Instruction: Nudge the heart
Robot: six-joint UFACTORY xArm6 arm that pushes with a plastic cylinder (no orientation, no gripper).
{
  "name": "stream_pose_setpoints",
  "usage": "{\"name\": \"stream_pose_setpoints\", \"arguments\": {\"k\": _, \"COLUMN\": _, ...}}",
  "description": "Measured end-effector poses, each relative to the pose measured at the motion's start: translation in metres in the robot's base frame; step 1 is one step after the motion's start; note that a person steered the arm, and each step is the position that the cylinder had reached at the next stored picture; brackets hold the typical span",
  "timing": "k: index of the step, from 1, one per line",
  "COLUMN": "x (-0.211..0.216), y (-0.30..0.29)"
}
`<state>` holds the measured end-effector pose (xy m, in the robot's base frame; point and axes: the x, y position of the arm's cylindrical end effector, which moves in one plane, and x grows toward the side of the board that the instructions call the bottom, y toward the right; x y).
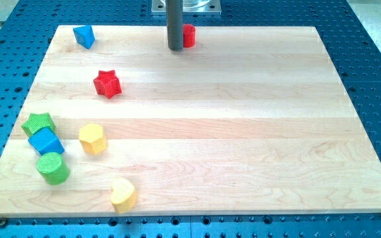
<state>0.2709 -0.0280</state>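
Observation:
A yellow heart (pixel 123 195) lies near the board's bottom edge, left of centre. My tip (pixel 175 48) is at the view's top centre, far from the heart. It stands just left of a red cylinder (pixel 190 35), which the rod partly hides; I cannot make out whether the tip touches it.
A blue block (pixel 84 36) sits at the top left and a red star (pixel 107 84) below it. At the left edge a green star (pixel 38 123), a blue cube (pixel 45 141) and a green cylinder (pixel 53 168) cluster together. A yellow hexagon (pixel 92 139) lies right of them, above the heart.

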Motion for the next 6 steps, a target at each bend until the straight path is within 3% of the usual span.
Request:
{"name": "stream_pose_setpoints", "arguments": {"k": 1, "x": 0.090, "y": -0.005}}
{"name": "stream_pose_setpoints", "arguments": {"k": 2, "x": 0.187, "y": 0.028}}
{"name": "stream_pose_setpoints", "arguments": {"k": 3, "x": 0.275, "y": -0.030}}
{"name": "stream_pose_setpoints", "arguments": {"k": 5, "x": 0.342, "y": -0.154}}
{"name": "stream_pose_setpoints", "arguments": {"k": 6, "x": 0.325, "y": -0.207}}
